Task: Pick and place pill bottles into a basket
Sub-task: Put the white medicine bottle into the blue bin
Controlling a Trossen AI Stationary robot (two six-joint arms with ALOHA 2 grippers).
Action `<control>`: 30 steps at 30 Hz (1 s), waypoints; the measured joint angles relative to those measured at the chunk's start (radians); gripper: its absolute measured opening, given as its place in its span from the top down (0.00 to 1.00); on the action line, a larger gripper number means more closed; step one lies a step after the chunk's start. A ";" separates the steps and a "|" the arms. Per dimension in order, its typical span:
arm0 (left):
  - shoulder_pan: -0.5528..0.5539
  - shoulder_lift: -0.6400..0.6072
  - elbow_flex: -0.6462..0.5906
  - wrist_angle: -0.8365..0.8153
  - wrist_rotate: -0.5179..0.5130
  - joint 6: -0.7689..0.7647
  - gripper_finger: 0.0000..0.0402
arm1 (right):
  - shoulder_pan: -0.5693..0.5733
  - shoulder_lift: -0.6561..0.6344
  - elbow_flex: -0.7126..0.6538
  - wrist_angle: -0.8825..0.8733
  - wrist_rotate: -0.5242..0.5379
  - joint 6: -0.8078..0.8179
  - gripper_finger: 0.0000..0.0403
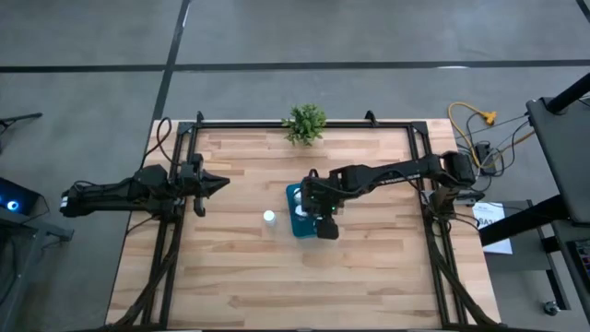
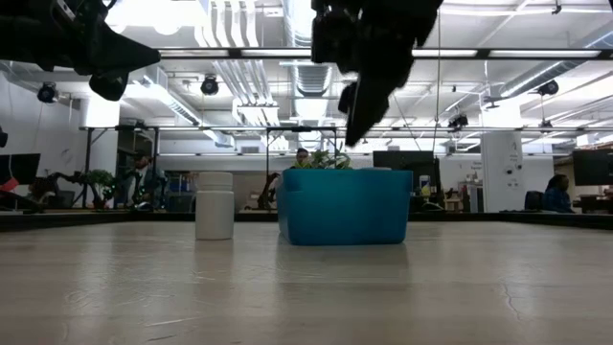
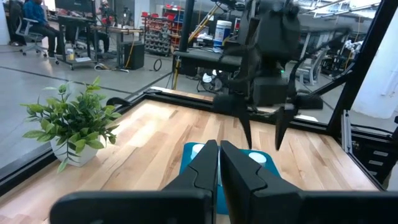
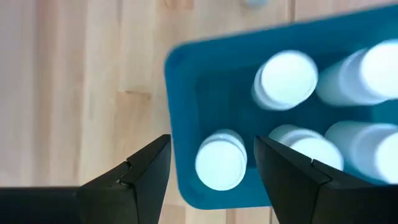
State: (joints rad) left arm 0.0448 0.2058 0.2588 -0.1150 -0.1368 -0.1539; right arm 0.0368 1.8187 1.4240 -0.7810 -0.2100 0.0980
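Note:
The teal-blue basket [image 1: 291, 198] stands mid-table, and several white pill bottles stand upright on its floor, among them one at a corner [image 4: 221, 160] and another [image 4: 286, 78]. One more pill bottle [image 1: 269, 219] stands upright on the table just left of the basket [image 2: 345, 206], also clear in the low view [image 2: 215, 205]. My right gripper [image 4: 211, 146] hangs open above the basket's near end, tipped steeply down, close above the bottles [image 2: 369, 105]. My left gripper [image 1: 224, 183] waits shut at the table's left side, pointing level toward the basket [image 3: 219, 149].
A small green potted plant [image 1: 304, 122] stands at the table's far edge. A black frame rail [image 1: 277, 123] runs around the wooden top. Bare wood lies on the near half of the table.

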 joint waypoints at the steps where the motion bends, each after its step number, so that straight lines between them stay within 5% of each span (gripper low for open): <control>1: 0.000 0.000 0.000 -0.001 0.000 0.000 1.00 | 0.000 -0.006 0.016 -0.012 0.000 -0.001 0.45; 9: 0.000 -0.007 0.003 -0.003 0.000 0.001 1.00 | 0.000 -0.116 0.081 -0.016 0.007 -0.022 0.45; 17: 0.000 -0.020 0.004 -0.036 0.000 0.001 1.00 | 0.000 -0.366 -0.012 0.042 0.118 0.055 0.46; 30: 0.000 -0.022 0.005 -0.035 0.006 -0.025 1.00 | 0.005 -0.838 -0.522 0.553 0.215 0.295 0.46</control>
State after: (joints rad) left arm 0.0446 0.1841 0.2634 -0.1502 -0.1310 -0.1791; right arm 0.0418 0.9804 0.9020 -0.2279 0.0053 0.3934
